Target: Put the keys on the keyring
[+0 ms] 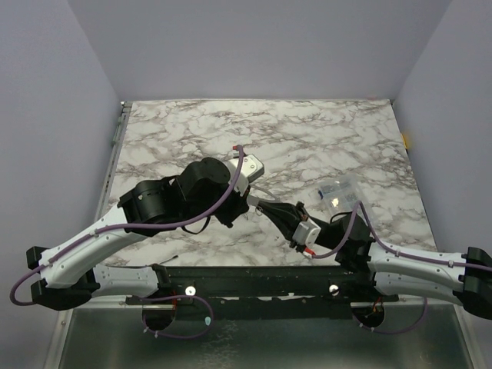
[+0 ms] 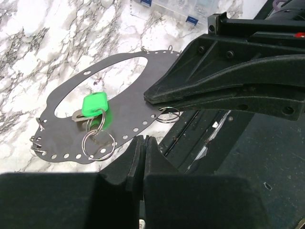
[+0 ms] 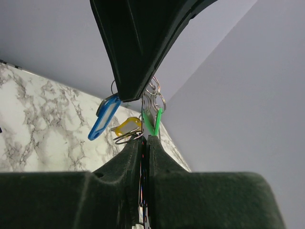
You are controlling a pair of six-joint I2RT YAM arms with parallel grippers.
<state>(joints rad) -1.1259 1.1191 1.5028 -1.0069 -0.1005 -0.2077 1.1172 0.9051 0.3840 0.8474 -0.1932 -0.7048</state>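
Observation:
The keyring (image 2: 121, 112) is a flat grey metal hoop with small holes round its rim, held above the table. My left gripper (image 2: 142, 140) is shut just off its near edge. My right gripper (image 2: 153, 99) is shut on its right edge. A green key (image 2: 94, 105) lies on the hoop, hung by small split rings (image 2: 97, 143). In the right wrist view the hoop shows edge-on between my right gripper (image 3: 145, 140), with a blue key (image 3: 104, 119), a yellow key (image 3: 125, 127) and the green key (image 3: 153, 121) hanging from it below my left gripper (image 3: 127, 95). Both grippers meet mid-table (image 1: 258, 201).
A clear plastic box (image 1: 338, 192) stands on the marble table (image 1: 307, 138) just right of the grippers; it also shows in the left wrist view (image 2: 181, 7). A black rail (image 1: 254, 280) runs along the near edge. Grey walls enclose three sides.

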